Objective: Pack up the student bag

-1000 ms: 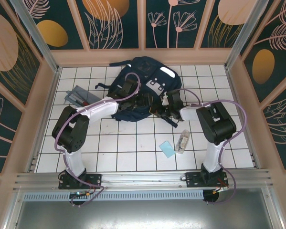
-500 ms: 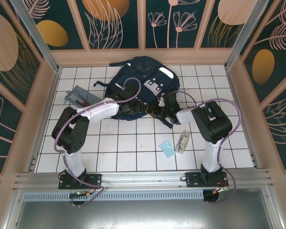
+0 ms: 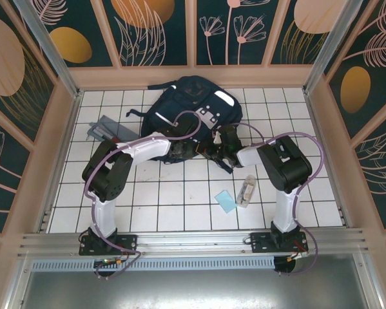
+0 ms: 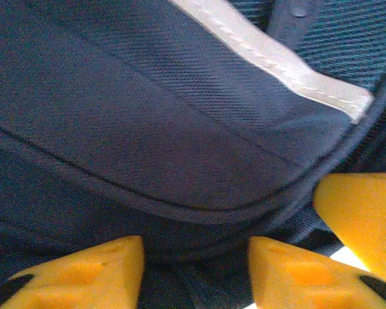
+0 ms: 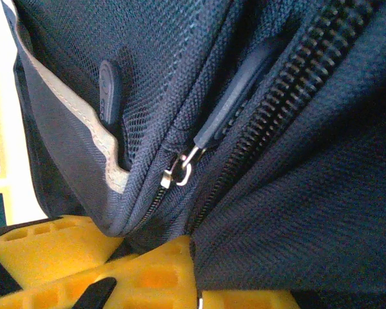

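The student bag (image 3: 183, 109) is a large navy-blue fabric backpack that lies flat at the far middle of the white-tiled bench (image 3: 180, 193). From above, it shows a white reflective stripe (image 3: 223, 98) near its right shoulder, a grey-white patch (image 3: 210, 116) with dark squares below that, and dark straps trailing off its edges. Close up, the cloth is a coarse weave with mesh panels. A dark zipper (image 5: 289, 109) runs along a seam, with a metal slider and a rubber pull tab (image 5: 180, 168).

Both arms reach in to the near edge of the bag.

The left claw (image 4: 196, 270) has its yellow fingers partly apart. The bag's rounded, piped lower edge sits just above them and dark fabric fills the gap. I cannot tell whether they pinch the fabric.

The right claw (image 5: 173, 257) is closed. Its yellow fingers are together on a fold of the bag's fabric just below the zipper slider.

From above, the two claws sit close together against the bag's front edge.
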Available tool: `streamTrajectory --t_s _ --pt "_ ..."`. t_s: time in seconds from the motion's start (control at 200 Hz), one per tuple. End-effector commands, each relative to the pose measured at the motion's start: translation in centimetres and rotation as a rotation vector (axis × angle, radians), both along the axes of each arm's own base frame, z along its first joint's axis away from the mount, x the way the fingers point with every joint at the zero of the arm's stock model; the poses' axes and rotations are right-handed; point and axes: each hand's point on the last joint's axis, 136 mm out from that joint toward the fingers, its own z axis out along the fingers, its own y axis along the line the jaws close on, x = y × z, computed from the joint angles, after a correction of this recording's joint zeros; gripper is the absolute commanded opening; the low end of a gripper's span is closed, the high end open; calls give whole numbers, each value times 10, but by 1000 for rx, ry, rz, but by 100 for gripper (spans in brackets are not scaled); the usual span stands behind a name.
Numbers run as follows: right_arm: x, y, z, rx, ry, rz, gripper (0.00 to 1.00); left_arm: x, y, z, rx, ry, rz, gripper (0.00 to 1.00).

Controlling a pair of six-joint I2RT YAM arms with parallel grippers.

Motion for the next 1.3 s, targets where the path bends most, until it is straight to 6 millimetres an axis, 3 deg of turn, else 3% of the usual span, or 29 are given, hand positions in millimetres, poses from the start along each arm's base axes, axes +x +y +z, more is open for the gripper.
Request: streamTrajectory --t_s 0.0,0.165,0.19,0.335,0.46,0.711,0.811,0.871,1.016,1.086,1.166,1.231,1.296 --pt "4 9 7 0 -33 18 7 -21 19 -45 123 126 -20 31" --pt "3 5 4 -12 -27 12 7 -19 17 -36 100 100 -28 10" --pt "3 4 3 -15 -25 9 7 -18 16 -32 91 90 -29 0" --pt "3 -6 -6 -27 -2 -27 0 -9 16 -3 71 19 -41 0" --pt "3 -18 -9 -49 0 -61 0 4 33 16 82 -30 -17 0" --pt "9 -46 -11 -100 -15 -120 0 11 92 12 181 -4 54 0" --pt "16 -50 -12 -115 -19 -114 0 15 104 14 196 -12 69 0" --pt "20 -49 -8 -112 -25 -109 0 18 98 20 167 -18 64 0" --pt "22 -38 3 -94 -49 -72 0 23 62 45 -46 -34 42 0" --pt "21 -31 6 -93 -58 -58 0 24 43 63 -167 -53 37 18" --pt "17 -26 6 -96 -55 -46 0 23 26 84 -263 -79 29 31" --pt "16 -23 4 -96 -52 -41 0 22 14 91 -298 -80 18 35" --pt "15 -19 2 -89 -44 -35 0 19 2 86 -282 -54 -3 37"
